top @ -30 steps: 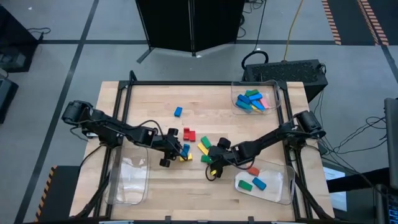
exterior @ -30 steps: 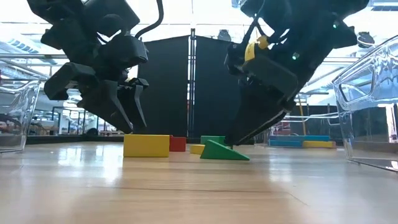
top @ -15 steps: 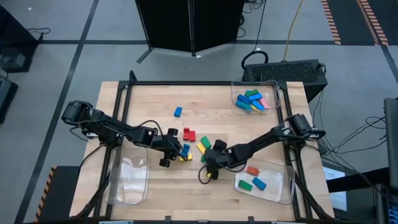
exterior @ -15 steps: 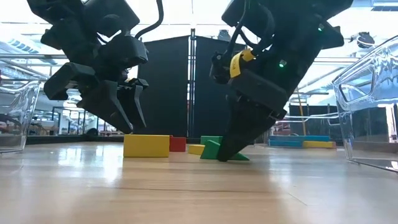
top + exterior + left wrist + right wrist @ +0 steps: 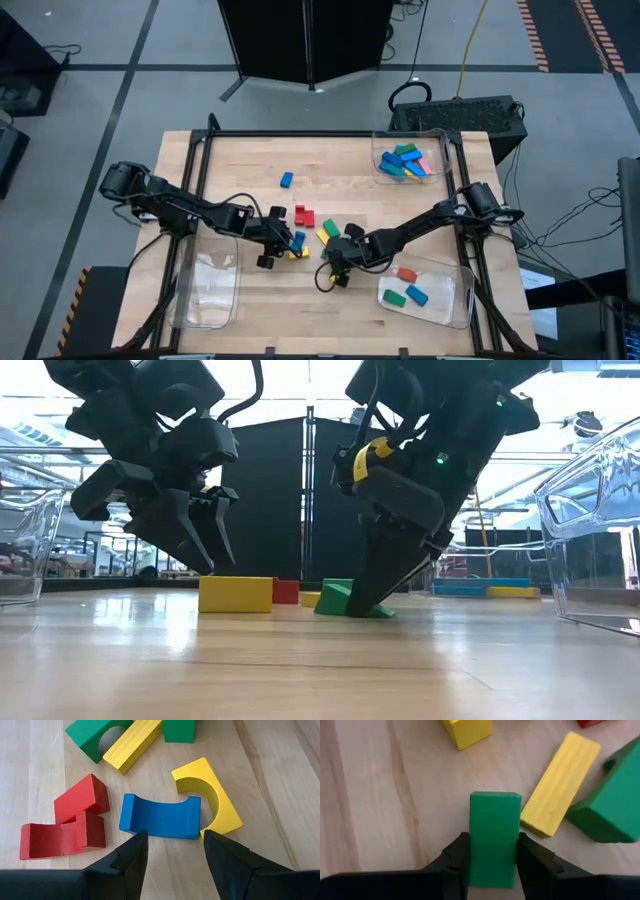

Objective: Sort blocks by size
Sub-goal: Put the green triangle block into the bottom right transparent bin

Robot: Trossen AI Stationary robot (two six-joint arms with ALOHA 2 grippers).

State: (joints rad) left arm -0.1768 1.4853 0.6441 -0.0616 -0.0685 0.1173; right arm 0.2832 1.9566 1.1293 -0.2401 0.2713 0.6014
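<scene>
At desk centre, right claw (image 5: 492,855) is closed down on a green block (image 5: 494,837), one finger on each long side; the block still sits on the desk (image 5: 240,160), not lifted. Left claw (image 5: 172,851) is about half open, hovering just short of a blue arch block (image 5: 159,816), holding nothing.

Risks, judged from here:
- Green block touches a long yellow bar (image 5: 559,782) at one corner; dragging rather than lifting could shove the bar into the big green piece (image 5: 607,810) beside it.
- Low view shows the green block (image 5: 340,598) tilted under the claw; it could pivot or slip out on lift, since painted faces look smooth.
- Blue arch touches a yellow arch (image 5: 207,795); closing there could catch or nudge the yellow one.
- Both arms work the same small cluster, near each other; a collision is possible.

Where blocks are: loose pile at desk centre, one small blue block (image 5: 286,180) apart toward the far side, several in the far right tray (image 5: 441,140), three in the near right tray (image 5: 455,305). Near left tray (image 5: 180,300) looks empty.

Materials and shapes: painted wood blocks, faint grain ridges on the yellow bar, crisp edges. Rectangles, arches with half-round cutouts, stepped red pieces (image 5: 65,825). Trays are clear plastic. Desk is pale, smooth wood planks.
</scene>
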